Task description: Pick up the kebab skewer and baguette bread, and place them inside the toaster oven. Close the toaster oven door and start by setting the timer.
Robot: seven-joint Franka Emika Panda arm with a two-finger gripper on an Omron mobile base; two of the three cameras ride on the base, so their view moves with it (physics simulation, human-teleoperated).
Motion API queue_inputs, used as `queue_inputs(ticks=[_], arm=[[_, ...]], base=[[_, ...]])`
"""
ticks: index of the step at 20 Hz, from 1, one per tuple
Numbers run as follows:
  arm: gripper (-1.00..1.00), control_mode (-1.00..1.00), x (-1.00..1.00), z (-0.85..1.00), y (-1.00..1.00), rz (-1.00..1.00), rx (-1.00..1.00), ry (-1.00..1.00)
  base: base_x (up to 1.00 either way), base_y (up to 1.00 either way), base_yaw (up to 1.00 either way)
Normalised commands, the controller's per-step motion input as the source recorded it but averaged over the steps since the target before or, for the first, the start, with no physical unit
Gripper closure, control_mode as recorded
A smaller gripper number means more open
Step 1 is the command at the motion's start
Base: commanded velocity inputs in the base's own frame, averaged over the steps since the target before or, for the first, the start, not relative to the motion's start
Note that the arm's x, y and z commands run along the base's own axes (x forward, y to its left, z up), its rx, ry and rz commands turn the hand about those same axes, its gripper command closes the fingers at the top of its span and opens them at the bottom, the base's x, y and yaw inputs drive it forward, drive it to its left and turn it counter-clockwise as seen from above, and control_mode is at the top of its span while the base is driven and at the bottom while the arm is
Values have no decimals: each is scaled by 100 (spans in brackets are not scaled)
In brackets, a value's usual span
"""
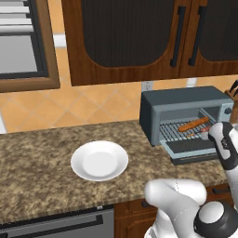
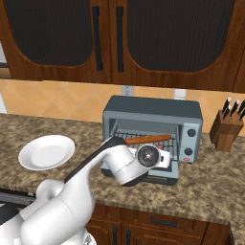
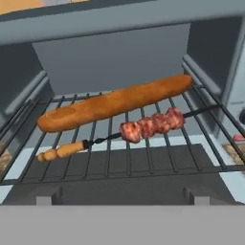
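Baguette bread (image 3: 115,102) and kebab skewer (image 3: 143,128) seen lying on wire rack (image 3: 119,158) inside toaster oven (image 2: 152,115) — gripper (image 2: 165,158) spread wide, nothing held. Toaster oven door (image 1: 193,149) left down; skewer handle could get clipped when door is swung shut — sloppy push likely culprit.

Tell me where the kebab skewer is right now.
The kebab skewer lies on the wire rack inside the open toaster oven, just in front of the baguette bread and roughly parallel to it.
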Motion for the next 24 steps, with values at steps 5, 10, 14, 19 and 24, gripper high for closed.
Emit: queue_inputs(ticks=[5, 10, 14, 19, 24], arm=[[-100, -100, -13, -17, 8, 0, -16, -10], [-100, -100, -2, -1, 9, 0, -5, -10], [-100, -100, 0, 3, 12, 0, -1, -11], [-100, -100, 0, 0, 4, 0, 0, -6], [-100, -100, 10, 0, 0, 0, 0, -5]], base=[[0, 0, 0], [0, 0, 0], [0, 0, 0], [0, 0, 0], [0, 0, 0]])
